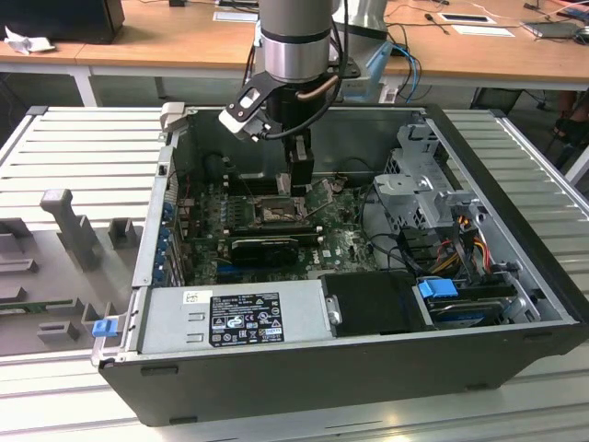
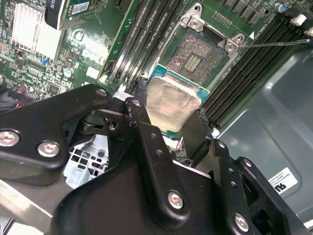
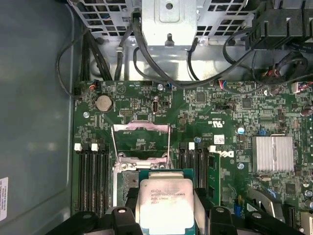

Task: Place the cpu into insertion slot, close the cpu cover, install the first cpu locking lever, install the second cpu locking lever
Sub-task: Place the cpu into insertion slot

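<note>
Wooden desks (image 1: 138, 41) run behind the ribbed grey bench (image 1: 83, 147), where an open computer case (image 1: 368, 368) lies on its side. Inside the case, the gripper (image 1: 299, 170) hangs over the motherboard (image 1: 340, 241), toward the case's far wall. Its two black fingers (image 2: 142, 122) are closed partway, pinching the cpu (image 2: 173, 105) by opposite edges with the silvery face showing. The chip is held just beside the insertion slot (image 2: 198, 54), which lies bare. The cpu cover (image 3: 141, 142) is swung open.

cpu (image 3: 164, 203) near edge cut off in first wrist view, insertion slot (image 3: 124, 169) mostly hidden behind it
</note>
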`<act>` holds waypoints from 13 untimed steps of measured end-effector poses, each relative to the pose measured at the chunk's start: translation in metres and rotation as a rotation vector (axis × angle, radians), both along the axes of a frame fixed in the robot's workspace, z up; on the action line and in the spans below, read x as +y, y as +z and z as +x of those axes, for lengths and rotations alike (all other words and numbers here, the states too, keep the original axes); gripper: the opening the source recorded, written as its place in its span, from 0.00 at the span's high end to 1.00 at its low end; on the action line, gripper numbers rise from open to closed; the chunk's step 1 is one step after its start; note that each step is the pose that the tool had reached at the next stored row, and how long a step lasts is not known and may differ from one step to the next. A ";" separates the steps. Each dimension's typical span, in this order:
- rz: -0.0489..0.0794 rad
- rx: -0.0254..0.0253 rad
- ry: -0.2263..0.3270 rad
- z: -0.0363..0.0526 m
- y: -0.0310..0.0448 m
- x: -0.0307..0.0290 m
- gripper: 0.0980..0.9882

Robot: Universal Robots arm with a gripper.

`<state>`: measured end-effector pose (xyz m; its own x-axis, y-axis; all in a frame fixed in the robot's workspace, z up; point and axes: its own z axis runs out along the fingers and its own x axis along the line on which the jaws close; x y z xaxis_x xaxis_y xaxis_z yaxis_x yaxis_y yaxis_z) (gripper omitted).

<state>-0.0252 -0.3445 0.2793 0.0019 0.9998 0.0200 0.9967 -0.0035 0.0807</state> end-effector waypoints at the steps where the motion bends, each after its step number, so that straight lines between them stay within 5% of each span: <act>1: 0.000 0.0001 0.000 -0.0002 -0.0008 0.0001 0.52; 13: 0.001 -0.0006 -0.001 -0.0011 -0.0100 0.0001 0.52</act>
<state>-0.0263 -0.3444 0.2693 0.0024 0.9998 0.0215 0.9967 -0.0041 0.0813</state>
